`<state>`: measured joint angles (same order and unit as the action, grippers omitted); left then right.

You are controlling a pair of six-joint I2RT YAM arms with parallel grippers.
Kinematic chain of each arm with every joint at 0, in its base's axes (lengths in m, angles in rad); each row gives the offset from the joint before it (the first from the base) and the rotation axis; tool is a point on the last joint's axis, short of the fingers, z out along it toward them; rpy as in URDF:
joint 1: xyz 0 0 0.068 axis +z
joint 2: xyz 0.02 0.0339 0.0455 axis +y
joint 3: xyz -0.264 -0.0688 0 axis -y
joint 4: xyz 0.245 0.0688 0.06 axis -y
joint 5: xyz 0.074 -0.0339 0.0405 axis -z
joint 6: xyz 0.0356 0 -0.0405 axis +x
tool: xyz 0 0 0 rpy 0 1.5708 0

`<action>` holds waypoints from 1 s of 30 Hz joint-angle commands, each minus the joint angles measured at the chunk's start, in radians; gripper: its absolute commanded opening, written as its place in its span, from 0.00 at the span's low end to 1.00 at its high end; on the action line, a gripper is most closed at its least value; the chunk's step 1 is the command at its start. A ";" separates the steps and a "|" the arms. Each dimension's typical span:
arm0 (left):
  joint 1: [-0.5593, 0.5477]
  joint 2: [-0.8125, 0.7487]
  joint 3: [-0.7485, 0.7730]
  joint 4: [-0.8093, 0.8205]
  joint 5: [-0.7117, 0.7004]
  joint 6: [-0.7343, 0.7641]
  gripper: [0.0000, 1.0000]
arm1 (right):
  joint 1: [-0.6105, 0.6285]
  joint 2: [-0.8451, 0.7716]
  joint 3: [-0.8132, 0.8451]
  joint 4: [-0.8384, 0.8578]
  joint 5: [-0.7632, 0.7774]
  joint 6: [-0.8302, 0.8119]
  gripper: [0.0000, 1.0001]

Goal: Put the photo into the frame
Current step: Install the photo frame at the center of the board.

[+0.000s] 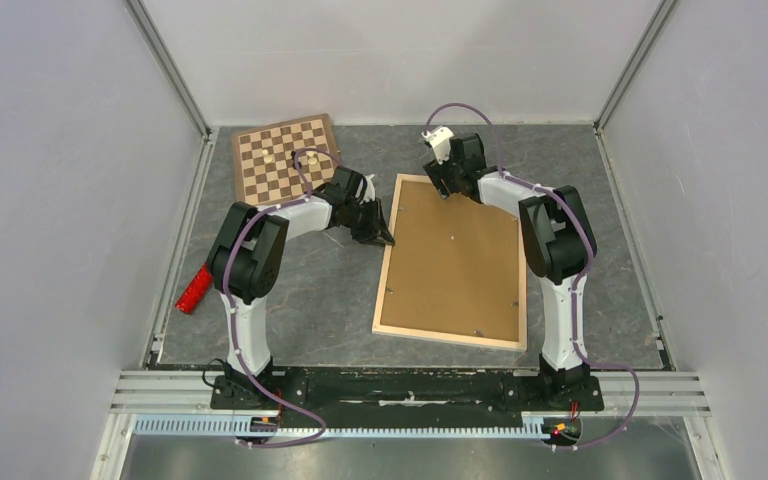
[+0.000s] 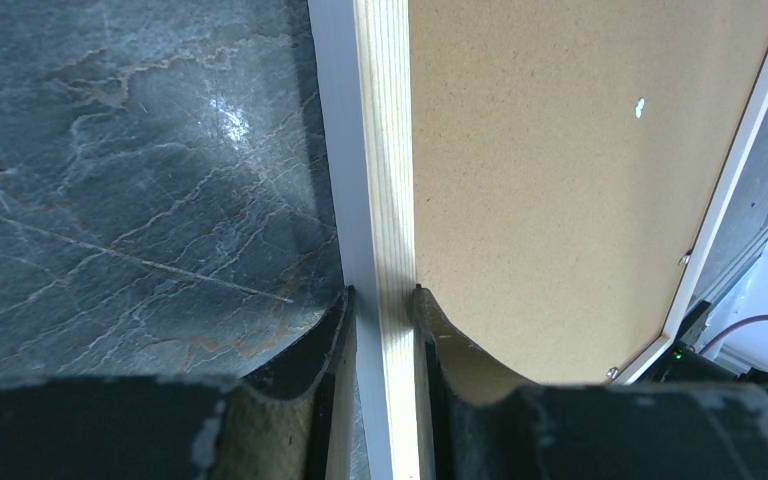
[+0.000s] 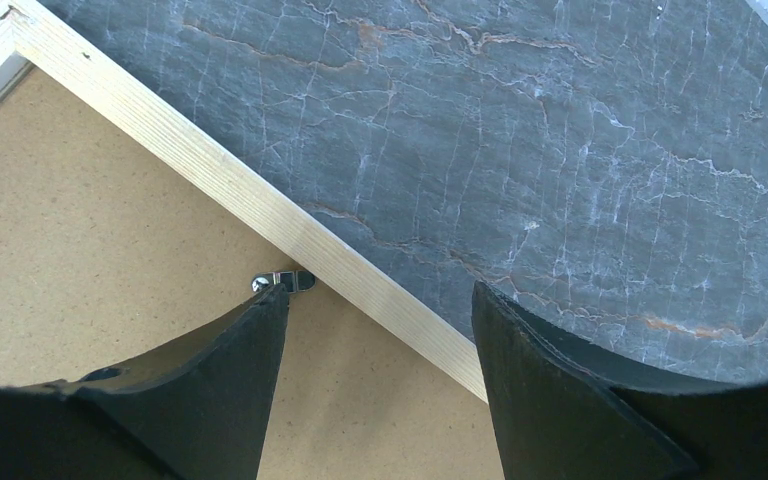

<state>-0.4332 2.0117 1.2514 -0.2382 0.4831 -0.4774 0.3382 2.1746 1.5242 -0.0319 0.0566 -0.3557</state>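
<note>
Two tools are at the frame (image 2: 385, 150). The left tool (image 2: 382, 295) is pinched tight on its thin wooden left bar, one finger on each side. The right tool (image 3: 380, 295) is spread wide and holds nothing. It hangs over the far bar, one finger tip right beside a little metal clip (image 3: 285, 281), the other over the bare worktop (image 3: 580, 150).

The frame lies on the gray worktop, back side up, between the two arms. The brown backing board (image 2: 560, 180) sits inside it and fills it.

The photo does not show in any view. It may be under the board, or not; I cannot tell. So I think the job is either nearly done, with only clips left to turn, or the board must come out first so the photo can go in.

A chessboard (image 1: 285, 158) lies far back on the left, and a red block (image 1: 193, 291) by the left edge.
</note>
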 commanded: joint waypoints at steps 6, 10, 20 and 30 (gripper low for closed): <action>0.001 0.080 -0.023 -0.098 -0.069 0.059 0.02 | 0.008 0.034 0.046 0.033 0.022 -0.009 0.70; 0.000 0.082 -0.023 -0.100 -0.068 0.059 0.02 | 0.010 0.037 0.053 0.033 0.026 -0.012 0.71; -0.001 0.086 -0.017 -0.111 -0.067 0.066 0.02 | 0.021 0.057 0.086 0.002 0.030 -0.011 0.70; -0.001 0.087 -0.016 -0.112 -0.067 0.069 0.02 | 0.021 0.051 0.078 -0.002 0.043 -0.011 0.70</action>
<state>-0.4313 2.0212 1.2644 -0.2539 0.4976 -0.4747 0.3508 2.2005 1.5742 -0.0654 0.0872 -0.3664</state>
